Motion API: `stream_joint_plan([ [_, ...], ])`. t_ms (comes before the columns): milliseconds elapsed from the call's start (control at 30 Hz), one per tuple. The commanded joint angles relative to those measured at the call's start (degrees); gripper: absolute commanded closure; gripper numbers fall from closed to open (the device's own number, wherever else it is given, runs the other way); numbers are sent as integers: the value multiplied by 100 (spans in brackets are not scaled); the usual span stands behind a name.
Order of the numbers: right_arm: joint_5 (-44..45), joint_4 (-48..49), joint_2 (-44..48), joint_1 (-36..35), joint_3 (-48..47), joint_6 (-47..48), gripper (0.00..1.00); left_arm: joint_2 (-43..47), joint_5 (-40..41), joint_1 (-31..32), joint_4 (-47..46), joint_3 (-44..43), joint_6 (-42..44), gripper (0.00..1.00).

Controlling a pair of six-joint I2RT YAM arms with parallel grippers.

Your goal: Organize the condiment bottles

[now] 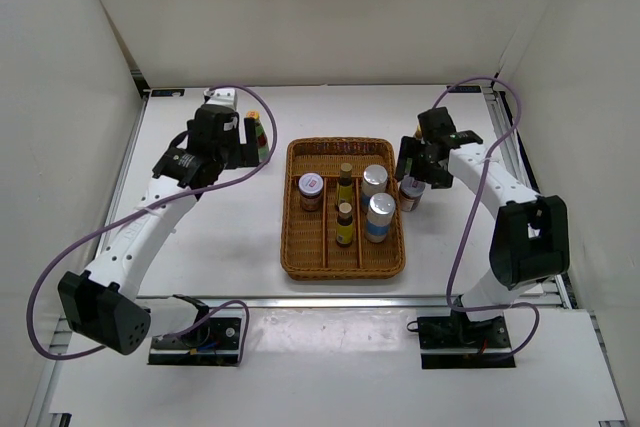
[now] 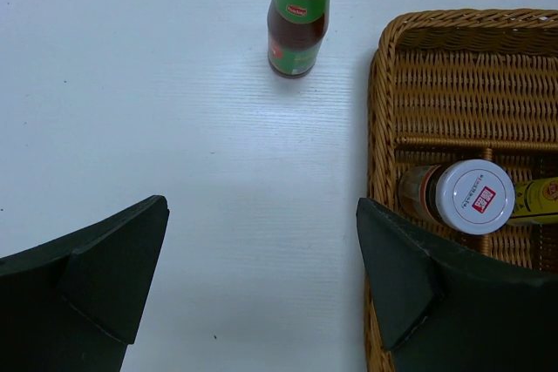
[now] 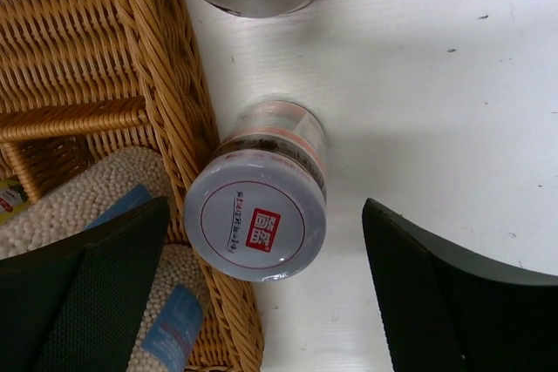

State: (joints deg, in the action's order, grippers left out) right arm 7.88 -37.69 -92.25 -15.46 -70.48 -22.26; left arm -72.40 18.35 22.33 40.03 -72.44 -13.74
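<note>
Entry: wicker tray (image 1: 345,144) held one white-lidded jar (image 1: 310,187), two yellow-labelled mini bottles (image 1: 345,217) and two silver-lidded cylinders (image 1: 380,213). The left gripper (image 2: 261,206) gaped wide, empty; a sauce bottle (image 2: 298,23) stood ahead of its fingers. The right gripper (image 3: 264,206) was spread, gripping nothing; a second jar (image 3: 255,228) stood between its fingers. The lid's red print was illegible.

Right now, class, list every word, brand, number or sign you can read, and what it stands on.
Nothing is clear enough to quote.
Lid of the loose jar, beside the wicker tray: red square logo, white characters, row of tiny print, blurred.
Lid of the second jar, inside the tray: same logo, too small.
Sauce bottle: red oval mark, unreadable.
Cylinder: blue labels, blurred.
Mini bottle: yellow label, blurred.
</note>
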Motion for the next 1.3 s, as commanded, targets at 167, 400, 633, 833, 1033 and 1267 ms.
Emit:
stream_joint_plan([
  [167,56,377,-179,17,210,-77,13,174,-183,-62,-22,73,64,0],
  [400,-85,491,-311,17,333,-129,41,226,-183,-62,31,125,64,0],
  [633,345,-62,250,17,210,-129,79,226,-130,-62,31,125,64,0],
  [833,398,-922,1208,17,-282,99,100,226,-130,-115,31,125,64,0],
  [1033,425,-1801,2183,-36,-1360,371,100,226,-78,-115,31,125,64,0],
  [1267,-540,-2032,2256,-860,-2540,583,100,226,-77,-115,84,73,64,0],
])
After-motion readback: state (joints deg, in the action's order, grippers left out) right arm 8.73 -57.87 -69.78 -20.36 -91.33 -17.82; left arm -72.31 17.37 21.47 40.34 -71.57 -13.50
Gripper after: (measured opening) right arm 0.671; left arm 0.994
